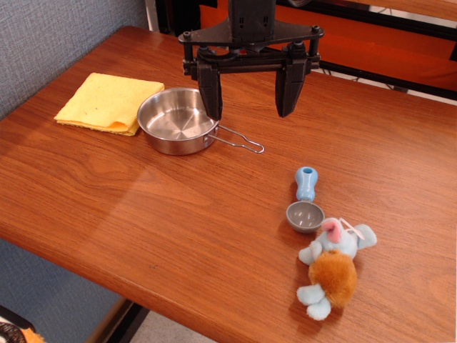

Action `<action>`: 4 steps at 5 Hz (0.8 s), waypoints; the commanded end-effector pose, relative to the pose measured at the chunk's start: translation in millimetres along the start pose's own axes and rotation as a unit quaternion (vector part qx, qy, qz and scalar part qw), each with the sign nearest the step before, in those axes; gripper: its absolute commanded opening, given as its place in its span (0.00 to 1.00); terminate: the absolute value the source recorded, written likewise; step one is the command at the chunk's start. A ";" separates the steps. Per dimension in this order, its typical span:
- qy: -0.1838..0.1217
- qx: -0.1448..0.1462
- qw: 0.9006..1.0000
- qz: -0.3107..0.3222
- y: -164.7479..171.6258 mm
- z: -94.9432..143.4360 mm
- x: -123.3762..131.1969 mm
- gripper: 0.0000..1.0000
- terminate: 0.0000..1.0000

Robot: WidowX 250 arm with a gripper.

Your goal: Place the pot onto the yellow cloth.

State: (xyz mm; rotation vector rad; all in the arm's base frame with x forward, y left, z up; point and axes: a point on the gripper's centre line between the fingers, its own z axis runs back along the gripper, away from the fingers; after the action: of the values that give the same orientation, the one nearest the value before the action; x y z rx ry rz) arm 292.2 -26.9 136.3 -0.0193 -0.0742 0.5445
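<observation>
The pot (175,120) is a shallow shiny steel pan standing on the wooden table, its wire loop handle (239,141) pointing right. Its left rim touches or just overlaps the right edge of the yellow cloth (107,102), which lies folded flat at the table's left. My black gripper (251,113) hangs open and empty, just right of the pot and above the base of its handle. Its finger nearer the pot stands in front of the pot's right rim; whether it touches the rim I cannot tell.
A small grey scoop with a blue handle (305,201) lies to the right of the middle. A blue and orange plush toy (332,268) lies near the front right edge. A grey wall (50,43) borders the table's left side.
</observation>
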 end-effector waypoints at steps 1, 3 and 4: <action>0.000 0.000 1.000 0.000 0.0 0.0 0.0 1.00 0.00; -0.006 0.053 0.982 0.181 46.1 -29.5 51.1 1.00 0.00; -0.020 0.082 0.959 0.270 83.0 -35.6 64.6 1.00 0.00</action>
State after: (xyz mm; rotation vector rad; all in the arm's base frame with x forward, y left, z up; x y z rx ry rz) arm 307.0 72.9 87.7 0.1552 -0.0196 1.0949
